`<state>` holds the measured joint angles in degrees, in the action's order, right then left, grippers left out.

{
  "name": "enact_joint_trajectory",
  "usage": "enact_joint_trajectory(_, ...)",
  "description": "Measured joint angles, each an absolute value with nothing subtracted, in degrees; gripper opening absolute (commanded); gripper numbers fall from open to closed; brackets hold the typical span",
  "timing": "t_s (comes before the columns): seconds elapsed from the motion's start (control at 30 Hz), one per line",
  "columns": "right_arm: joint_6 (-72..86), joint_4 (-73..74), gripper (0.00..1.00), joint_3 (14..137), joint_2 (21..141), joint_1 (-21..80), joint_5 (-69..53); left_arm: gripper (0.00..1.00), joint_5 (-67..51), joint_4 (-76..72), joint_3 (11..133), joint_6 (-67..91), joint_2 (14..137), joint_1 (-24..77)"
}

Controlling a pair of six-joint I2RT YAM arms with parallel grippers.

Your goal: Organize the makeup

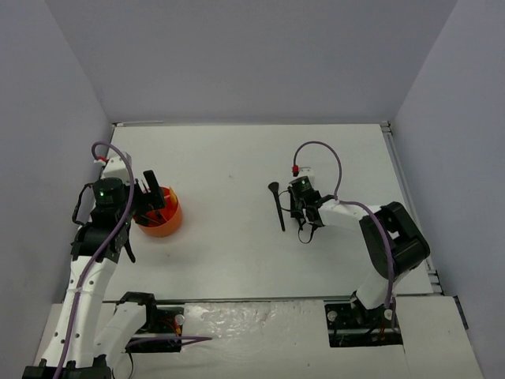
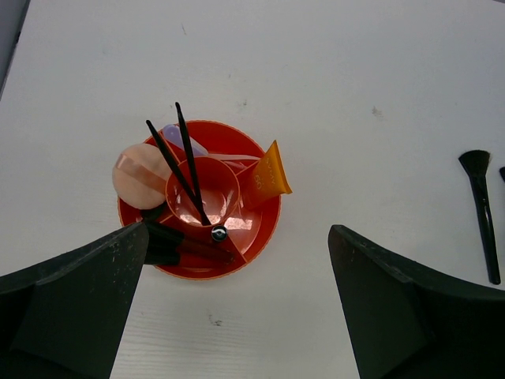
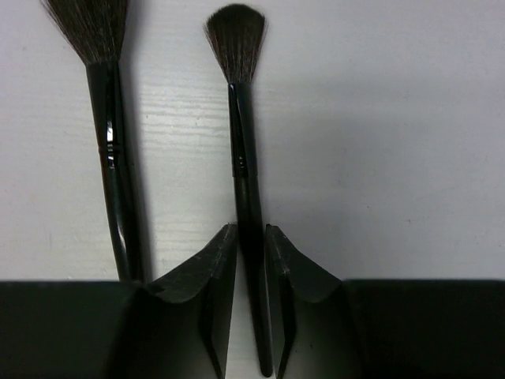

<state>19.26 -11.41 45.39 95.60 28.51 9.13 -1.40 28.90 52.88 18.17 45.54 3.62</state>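
Note:
The orange divided tub (image 2: 264, 225) holds two thin black pencils (image 2: 185, 162), a pale pink puff (image 2: 136, 175), an orange-white tube (image 2: 270, 170) and dark items (image 2: 185, 246). It also shows in the top view (image 1: 170, 223). My left gripper (image 2: 237, 235) is open and empty well above the tub, seen in the top view (image 1: 154, 199) over its left rim. My right gripper (image 3: 251, 237) is shut on the handle of a small black brush (image 3: 241, 118) low at the table. A larger black brush (image 3: 110, 142) lies just left of it, also in the top view (image 1: 278, 207).
Grey walls enclose the white table (image 1: 229, 158) on three sides. The right gripper (image 1: 300, 212) is mid-right on the table. The larger brush also shows at the right edge of the left wrist view (image 2: 483, 217).

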Motion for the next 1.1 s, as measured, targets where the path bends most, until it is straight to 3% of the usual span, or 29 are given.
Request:
enact_joint_trajectory(0.1, 19.3, -12.4, 0.00, 45.5, 96.1, 28.5, 9.1, 0.97, -2.6, 28.9, 52.9, 18.2, 45.6, 3.6)
enact_joint_trajectory(0.37, 19.0, -12.2, 0.00, 44.8, 94.9, 28.5, 9.1, 0.97, -7.2, 28.4, 52.9, 19.0, 46.1, 3.6)
enact_joint_trajectory(0.63, 14.2, -18.1, 0.00, 40.0, 75.1, 35.5, 9.0, 0.97, -16.5, 26.7, 53.1, 26.5, 47.3, 5.2)
enact_joint_trajectory(0.8, 11.4, -28.7, 0.00, 37.4, 68.1, 42.9, 5.9, 0.97, -17.9, 24.0, 55.4, 31.7, 48.9, 12.4)
enact_joint_trajectory(1.1, 9.8, -40.6, 0.00, 35.2, 67.6, 49.1, -1.5, 0.97, -13.1, 16.9, 58.7, 36.0, 53.8, 28.2)
